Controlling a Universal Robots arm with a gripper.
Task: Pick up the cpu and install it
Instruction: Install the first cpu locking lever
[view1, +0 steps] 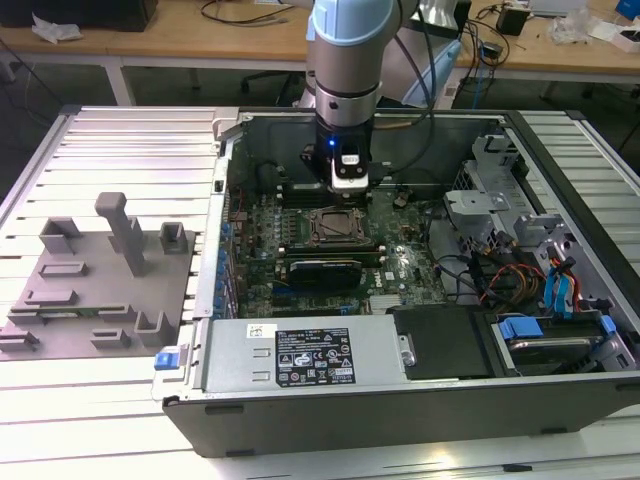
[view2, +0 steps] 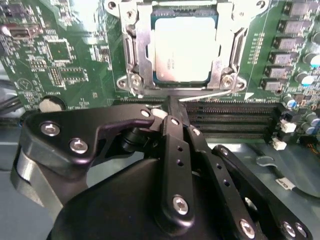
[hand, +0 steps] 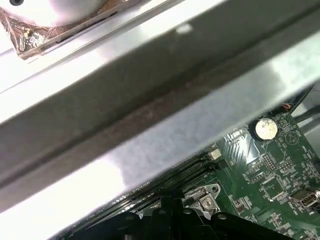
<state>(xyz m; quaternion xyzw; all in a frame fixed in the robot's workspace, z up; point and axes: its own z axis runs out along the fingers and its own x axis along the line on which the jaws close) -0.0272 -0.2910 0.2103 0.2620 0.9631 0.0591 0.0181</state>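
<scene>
Single arm (view1: 345, 40) coming down near-vertical in the exterior view, pale grey wrist section (view1: 347, 105) upright, small blue light (view1: 332, 142) lit at its lower end, black gripper (view2: 171, 102) pointing straight down, linkage fingers (view2: 175, 150) drawn together at the tips, nothing held between them

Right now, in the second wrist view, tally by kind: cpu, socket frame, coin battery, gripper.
cpu: 1
socket frame: 1
coin battery: 1
gripper: 1
Total: 4
</scene>
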